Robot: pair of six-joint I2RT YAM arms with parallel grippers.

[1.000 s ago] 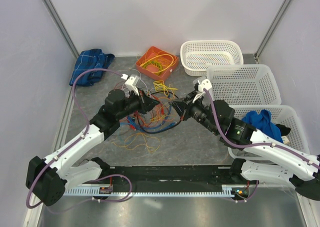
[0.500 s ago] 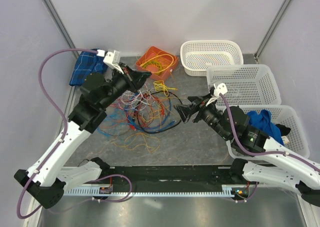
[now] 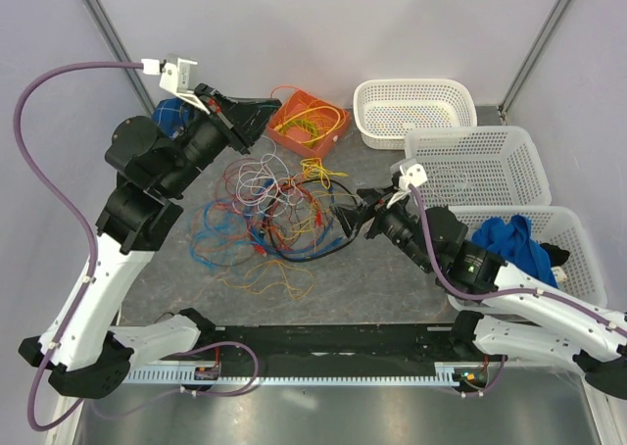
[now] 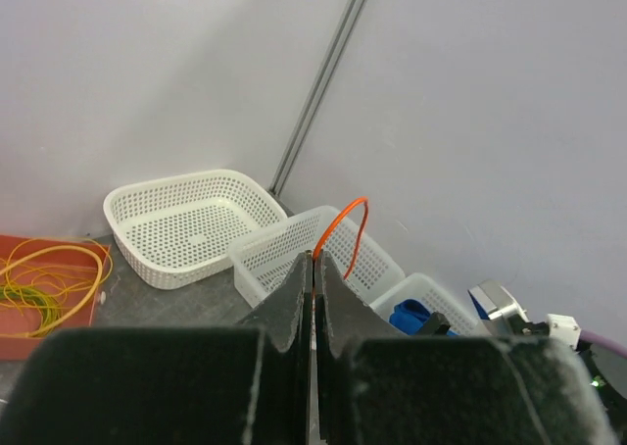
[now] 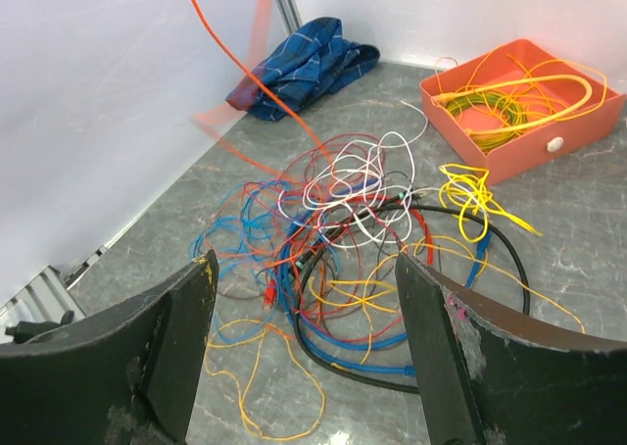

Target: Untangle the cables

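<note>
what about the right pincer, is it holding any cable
No, in its wrist view the right pincer stands wide open with nothing between its jaws, and the cables lie loose beyond it.

Plain white panels close the space in on three sides: a back wall (image 3: 323, 24), a left wall (image 3: 49, 122) and a right wall (image 3: 588, 63). They meet at slim metal corner posts (image 3: 113, 48). The tabletop (image 3: 392, 278) is grey and mottled, perhaps a stone-look mat, though I can't be sure from here.

Three white perforated baskets (image 3: 490, 171) line the right side, and an orange tray (image 5: 529, 149) sits near the back. A blue checked cloth (image 5: 304, 63) is bunched in the far left corner.

Along the near edge run a black rail (image 3: 343, 339), a slotted white duct (image 3: 343, 374) and brushed metal (image 3: 343, 416). The light is soft and even, with faint shadows.
</note>
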